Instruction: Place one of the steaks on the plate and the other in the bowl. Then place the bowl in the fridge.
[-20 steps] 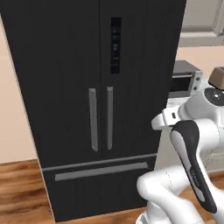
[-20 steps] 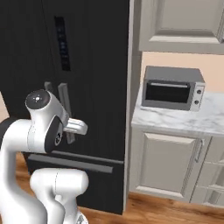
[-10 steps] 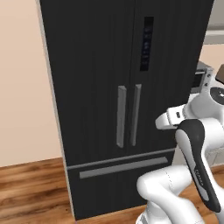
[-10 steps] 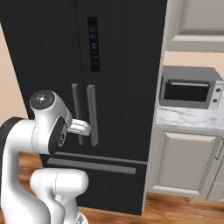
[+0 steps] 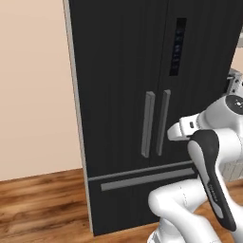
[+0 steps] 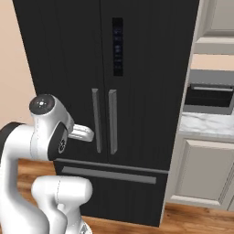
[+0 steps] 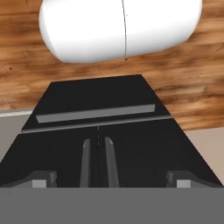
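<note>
The black fridge [image 5: 123, 95] stands closed straight ahead, its two grey vertical handles [image 5: 155, 123] side by side above the bar-handled bottom drawer [image 5: 147, 179]. The right base view shows the same fridge [image 6: 77, 55] and handles [image 6: 104, 120] past my folded arm. In the hand view my gripper [image 7: 111, 178] is open with nothing between its fingertips [image 7: 41, 177], looking along the fridge [image 7: 96, 96] front from a distance. The steaks, the plate and the bowl are out of view.
A microwave [image 6: 210, 96] sits on a marble counter [image 6: 205, 124] right of the fridge, with cream cabinets [image 6: 201, 173] below and above. A beige wall [image 5: 33, 85] and wooden floor [image 5: 42, 204] lie to the fridge's left.
The whole picture has shifted: the base has moved, so the fridge now sits further right in both base views and more wall shows at left. The gripper stays open.
</note>
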Motion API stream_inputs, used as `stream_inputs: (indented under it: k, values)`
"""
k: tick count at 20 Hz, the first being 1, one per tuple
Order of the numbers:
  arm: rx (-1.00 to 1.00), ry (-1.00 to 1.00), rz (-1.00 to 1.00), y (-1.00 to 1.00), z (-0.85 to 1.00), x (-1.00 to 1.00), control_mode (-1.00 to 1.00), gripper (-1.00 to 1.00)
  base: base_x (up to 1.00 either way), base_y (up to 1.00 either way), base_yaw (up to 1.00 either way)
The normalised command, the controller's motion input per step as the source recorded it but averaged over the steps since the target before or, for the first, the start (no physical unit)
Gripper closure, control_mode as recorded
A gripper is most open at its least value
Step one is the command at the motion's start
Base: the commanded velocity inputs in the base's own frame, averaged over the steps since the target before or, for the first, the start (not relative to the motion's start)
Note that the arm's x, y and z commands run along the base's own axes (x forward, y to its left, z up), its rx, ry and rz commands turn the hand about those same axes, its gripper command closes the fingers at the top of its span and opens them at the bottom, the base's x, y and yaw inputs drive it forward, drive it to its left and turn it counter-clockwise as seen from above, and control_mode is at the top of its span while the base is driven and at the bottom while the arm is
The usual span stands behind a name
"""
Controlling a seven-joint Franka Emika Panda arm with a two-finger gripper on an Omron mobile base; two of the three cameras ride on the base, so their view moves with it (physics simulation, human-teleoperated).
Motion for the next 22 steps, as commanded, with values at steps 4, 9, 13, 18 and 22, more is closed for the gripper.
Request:
stream_inputs:
  k: [4,9,13,18,22]
  values:
    - [0.0,0.0,0.0,0.0,0.0,0.0,1.0,-1.0,-0.08,-0.04,0.0]
    - [0.0,0.0,0.0,0.0,0.0,0.0,1.0,-1.0,-0.38,-0.46,0.08]
    - [0.0,0.0,0.0,0.0,0.0,0.0,1.0,-1.0,-0.34,-0.79,0.1]
    - [0.0,0.0,0.0,0.0,0.0,0.0,1.0,-1.0,0.17,-0.2,0.21]
    - [0.0,0.0,0.0,0.0,0.0,0.0,1.0,-1.0,0.42,0.0,0.08]
